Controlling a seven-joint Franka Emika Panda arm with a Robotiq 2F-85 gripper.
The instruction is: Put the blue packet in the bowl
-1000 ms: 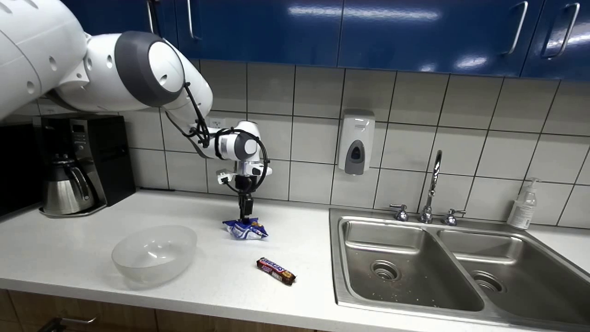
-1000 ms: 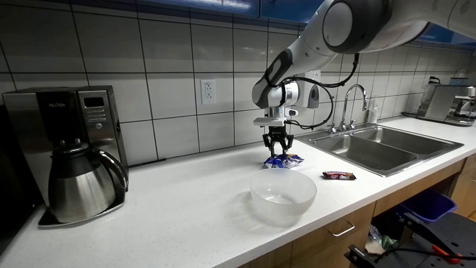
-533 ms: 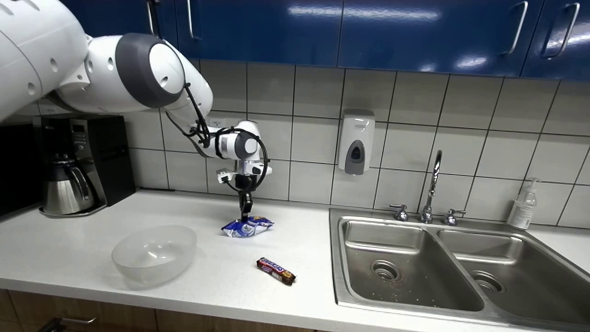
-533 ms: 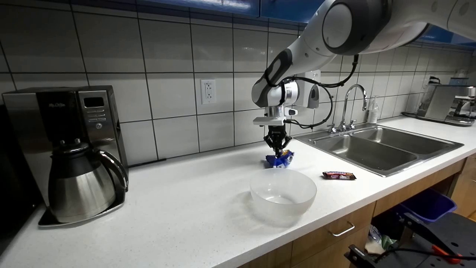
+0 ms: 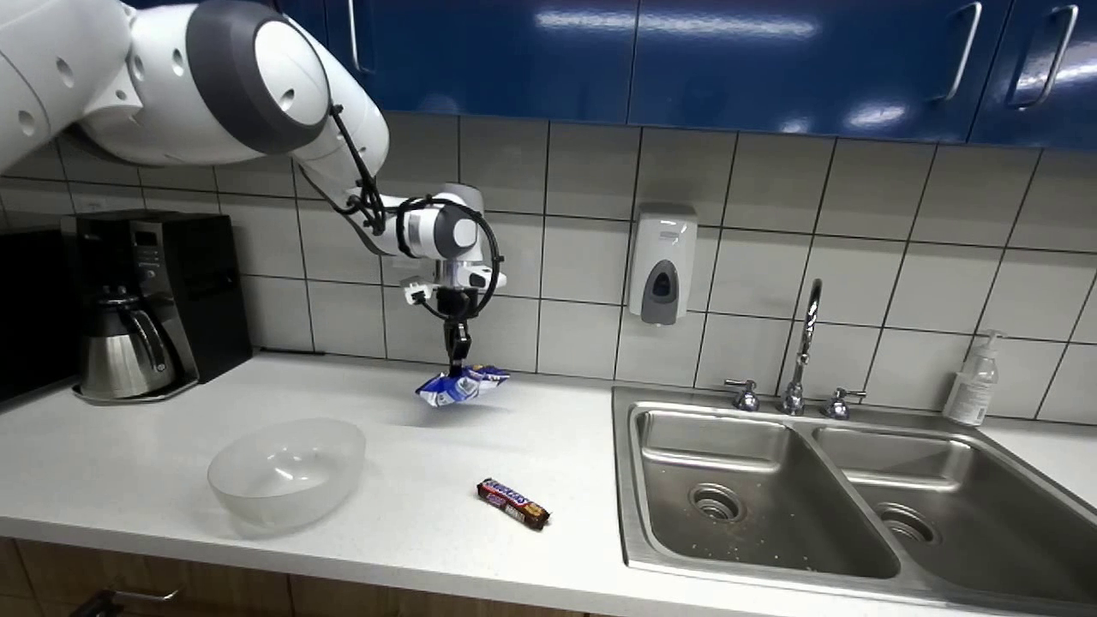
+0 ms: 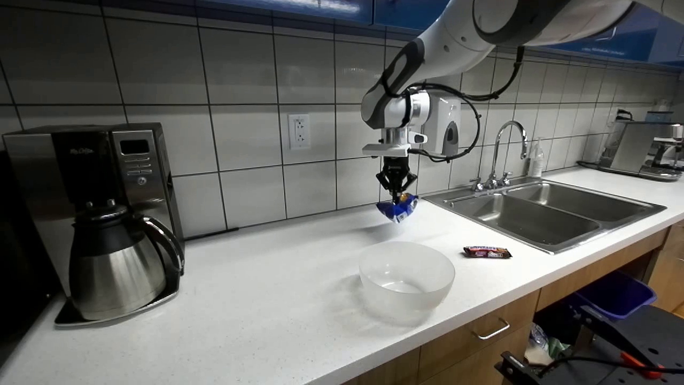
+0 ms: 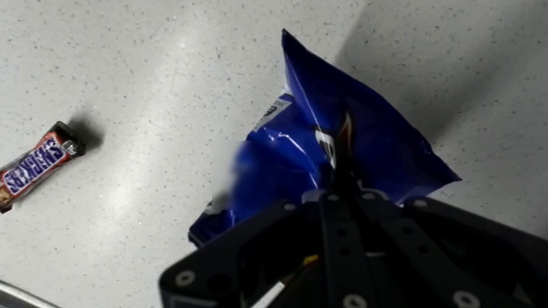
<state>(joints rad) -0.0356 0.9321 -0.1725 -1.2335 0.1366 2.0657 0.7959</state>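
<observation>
Blue packet (image 5: pixel 463 388) hangs pinched in the hand (image 5: pixel 456 370), off the surface (image 5: pixel 403 506); in an exterior view, translucent bowl (image 5: pixel 291 504) stands near left.

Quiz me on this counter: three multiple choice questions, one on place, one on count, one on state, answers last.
1. Where's the Snickers bar?
A) Between the bowl and the sink
B) On the coffee maker
C) Behind the faucet

2. How many sink basins?
A) One
B) Three
C) Two

3. How is the blue packet?
A) In the bowl
B) Held above the counter
C) On the counter

1 A: both exterior views show this.
2 C: a divider separates them.
3 B: the tool grips it, a gap showing beneath.
</observation>
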